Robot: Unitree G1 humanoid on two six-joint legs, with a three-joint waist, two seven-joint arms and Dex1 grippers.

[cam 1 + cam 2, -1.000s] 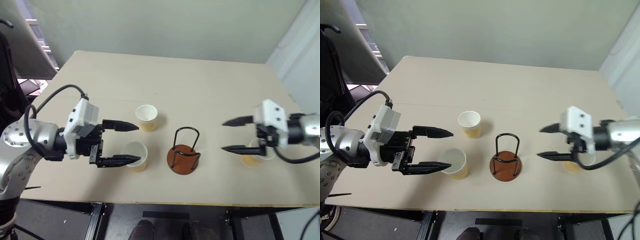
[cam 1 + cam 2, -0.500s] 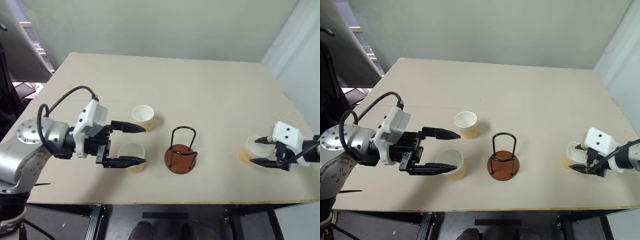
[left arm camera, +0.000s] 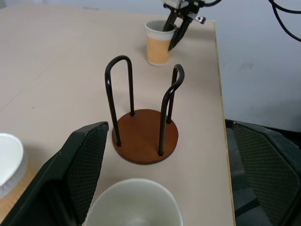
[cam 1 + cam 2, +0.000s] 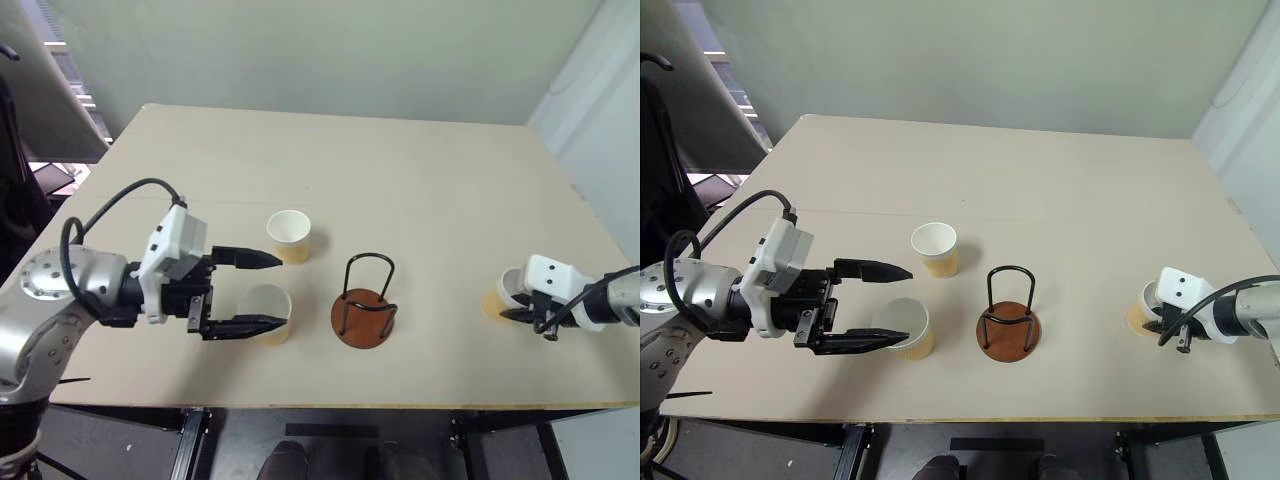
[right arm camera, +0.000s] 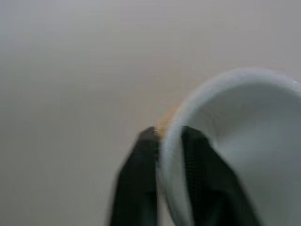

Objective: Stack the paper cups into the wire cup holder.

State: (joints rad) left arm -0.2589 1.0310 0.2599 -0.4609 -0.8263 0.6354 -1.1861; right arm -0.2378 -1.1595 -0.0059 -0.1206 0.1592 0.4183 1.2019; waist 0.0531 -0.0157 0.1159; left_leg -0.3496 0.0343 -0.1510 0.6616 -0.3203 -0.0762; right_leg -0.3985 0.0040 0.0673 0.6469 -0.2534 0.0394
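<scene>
Three paper cups stand on the tan table. One cup is toward the middle. A nearer cup sits below the spread fingers of my left gripper, which is open and level above it. In the left wrist view that cup lies low between the two fingers. My right gripper is shut on the rim of the third cup at the right, with one finger inside the wall and one outside. The wire cup holder stands empty between the two arms.
The table's front edge runs close below the cups and the holder. The right cup stands near the table's right edge. A dark chair is off the left side. The far half of the table is bare.
My right gripper has dropped down and to the right onto the right cup and closed on its rim. The left gripper stays open above the near cup.
</scene>
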